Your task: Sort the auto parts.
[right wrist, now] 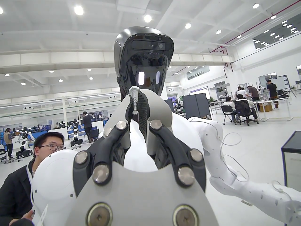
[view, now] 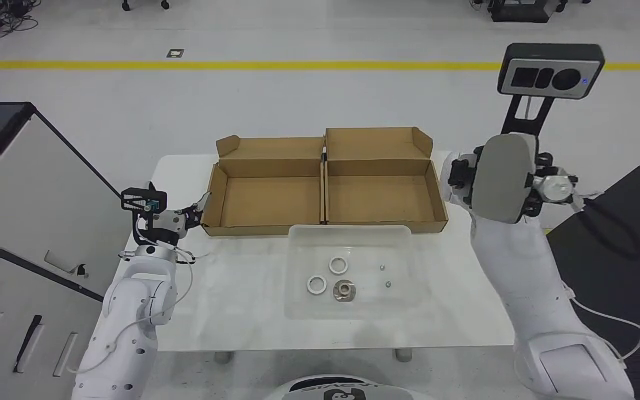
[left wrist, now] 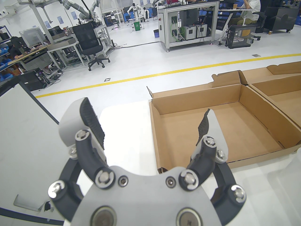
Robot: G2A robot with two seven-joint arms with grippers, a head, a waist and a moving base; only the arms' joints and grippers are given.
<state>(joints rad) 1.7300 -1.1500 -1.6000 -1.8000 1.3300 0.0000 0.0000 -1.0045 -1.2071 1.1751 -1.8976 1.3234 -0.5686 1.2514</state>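
Bolt [right wrist: 134,102] is clamped in the right tool [right wrist: 138,99], held high to the right of the clear tray [view: 392,300]; a carry seems in hand. Release into a box [view: 385,200] behind the tray is called for. The left tool [left wrist: 147,108] is spread wide and empty.

It was a robotics lab in a big open hall. Beyond the yellow floor line [left wrist: 164,73] stood an aluminium-frame workstation [left wrist: 188,25], a black office chair [left wrist: 89,36], grey robot arms [left wrist: 80,11] on a frame and a small white humanoid [left wrist: 134,10].
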